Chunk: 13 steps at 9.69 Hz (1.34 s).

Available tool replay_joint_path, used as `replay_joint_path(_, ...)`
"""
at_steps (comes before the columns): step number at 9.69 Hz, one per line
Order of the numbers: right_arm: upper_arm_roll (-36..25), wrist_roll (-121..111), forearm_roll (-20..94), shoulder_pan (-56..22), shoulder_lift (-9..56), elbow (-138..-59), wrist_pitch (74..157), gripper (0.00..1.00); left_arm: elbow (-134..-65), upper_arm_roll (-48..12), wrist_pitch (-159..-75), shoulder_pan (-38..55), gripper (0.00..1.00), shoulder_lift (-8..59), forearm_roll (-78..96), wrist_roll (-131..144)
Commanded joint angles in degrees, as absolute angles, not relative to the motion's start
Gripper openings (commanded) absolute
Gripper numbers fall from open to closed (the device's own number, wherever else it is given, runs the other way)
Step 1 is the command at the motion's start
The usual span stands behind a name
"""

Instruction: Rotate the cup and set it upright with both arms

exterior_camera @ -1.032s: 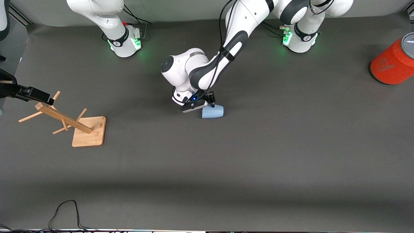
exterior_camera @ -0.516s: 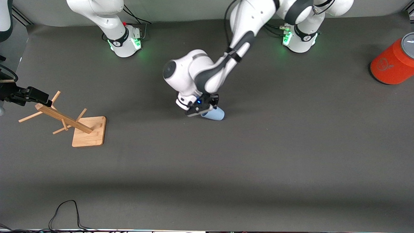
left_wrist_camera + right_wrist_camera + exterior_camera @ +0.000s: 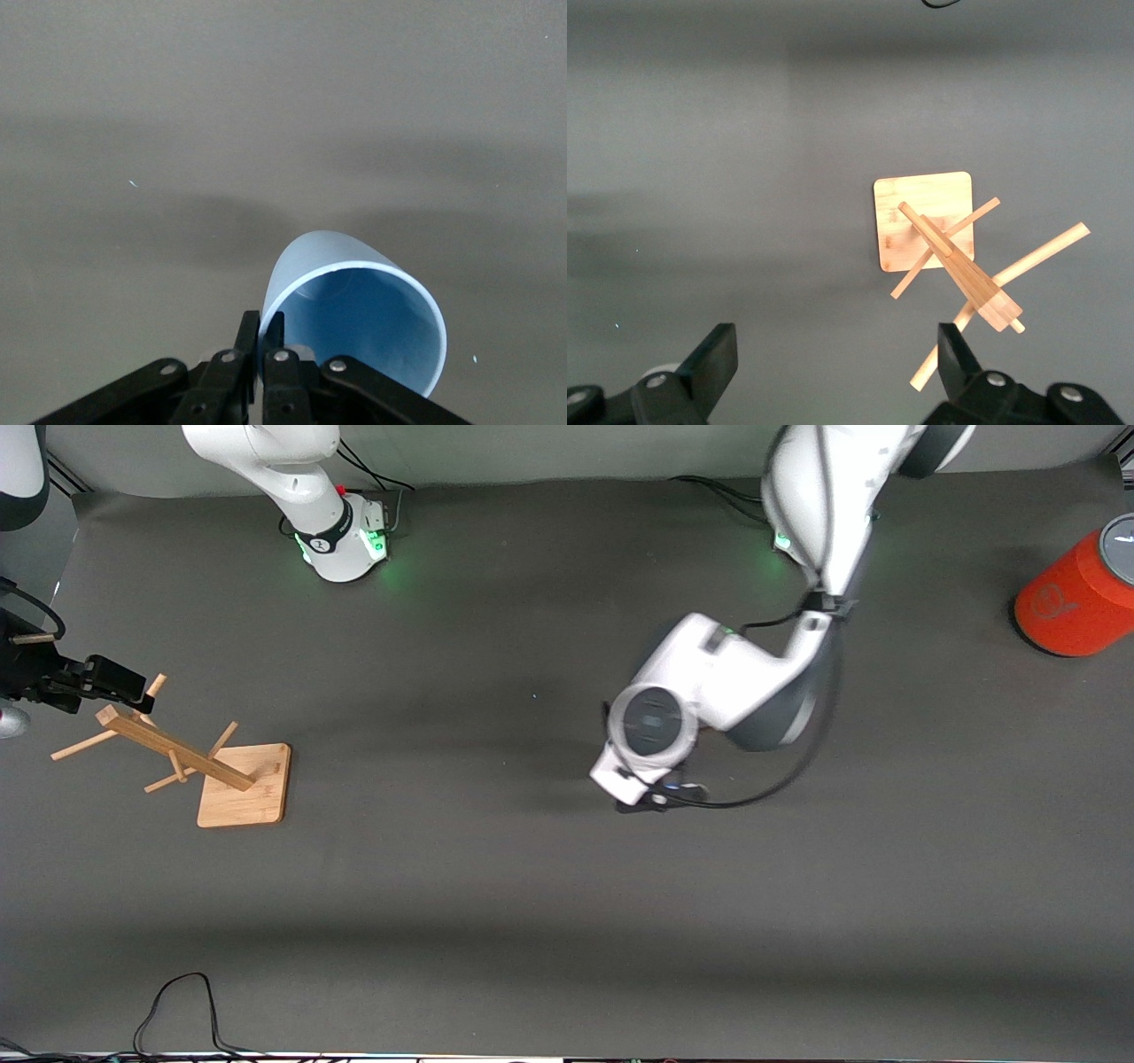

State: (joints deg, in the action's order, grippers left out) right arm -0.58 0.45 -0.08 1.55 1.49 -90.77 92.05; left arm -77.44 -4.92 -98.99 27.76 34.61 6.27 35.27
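Observation:
The pale-blue cup (image 3: pixel 354 310) shows only in the left wrist view, with its open mouth turned toward that camera. My left gripper (image 3: pixel 262 320) is shut on the cup's rim, one finger inside the wall and one outside. In the front view the left arm's wrist covers the cup, and only the black gripper (image 3: pixel 657 797) shows under it, over the middle of the table. My right gripper (image 3: pixel 115 680) is open and empty, waiting over the top of the wooden rack at the right arm's end; it also shows in the right wrist view (image 3: pixel 837 363).
A tilted wooden peg rack (image 3: pixel 177 753) on a square base stands at the right arm's end and shows in the right wrist view (image 3: pixel 948 248). A large orange cylinder (image 3: pixel 1076 593) with a grey top stands at the left arm's end. A black cable (image 3: pixel 177 1001) lies at the table's near edge.
My left arm has swung toward its own end of the table and toward the front camera with the cup in its grip. Its wrist has turned over and now hides the cup. The right gripper has barely moved.

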Motion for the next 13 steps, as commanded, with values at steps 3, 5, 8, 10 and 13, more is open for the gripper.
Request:
replay_joint_path(3, -1.1, -0.3, -0.4, 1.7, 0.5, -91.3, 91.4, 1.0, -111.5, -5.0, -120.3, 22.4, 0.0, 14.2, 9.4, 29.4)
replay_joint_path(5, -1.0, -0.1, -0.2, 1.4, 0.9, -91.0, 91.4, 1.0, -118.4, -5.7, -128.5, 23.5, 0.0, 10.2, 9.4, 38.3)
replay_joint_path(8, -0.9, -0.4, -0.2, 1.4, 1.0, -90.8, 91.4, 1.0, -125.7, -5.6, -144.8, 31.4, 0.0, 11.6, 9.4, 48.7)
replay_joint_path(10, -0.9, -0.4, -0.2, 1.4, 1.0, -90.8, 91.4, 1.0, -127.2, -5.6, -147.2, 33.1, 0.0, 13.3, 9.4, 50.4)
replay_joint_path(13, -0.9, -0.5, -0.2, 1.4, 0.9, -91.0, 91.4, 1.0, -125.9, -5.5, -146.7, 37.0, 0.0, 13.7, 9.4, 54.5)
